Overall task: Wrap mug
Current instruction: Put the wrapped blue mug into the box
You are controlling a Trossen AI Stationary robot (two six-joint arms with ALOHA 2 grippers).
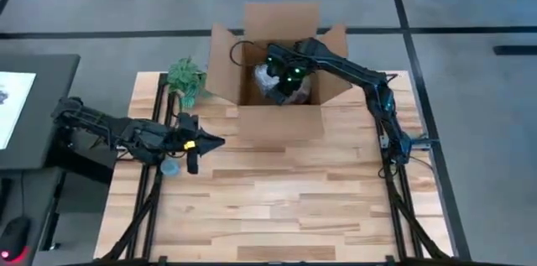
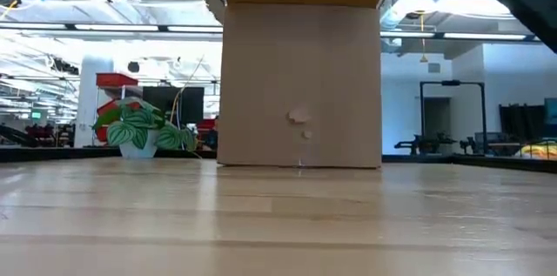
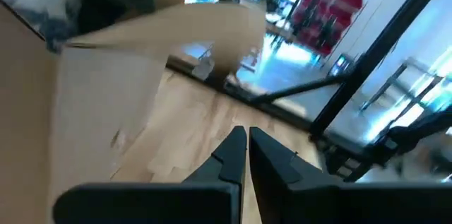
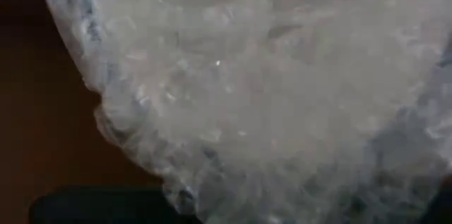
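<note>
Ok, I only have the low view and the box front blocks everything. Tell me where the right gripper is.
Observer: The right gripper is reaching down inside the open cardboard box, seen from above.
Operator: Report what it has in front of it.
Observer: Its wrist view is filled with crinkled bubble wrap; I cannot see a mug through it.
Operator: Give me the left arm.
Observer: The left gripper is over the table's left side, clear of the box, fingers shut on nothing.
Operator: Anything near it, say so.
Observer: A small blue object lies on the table just beside it, and the potted plant stands by the box's left flap.
</note>
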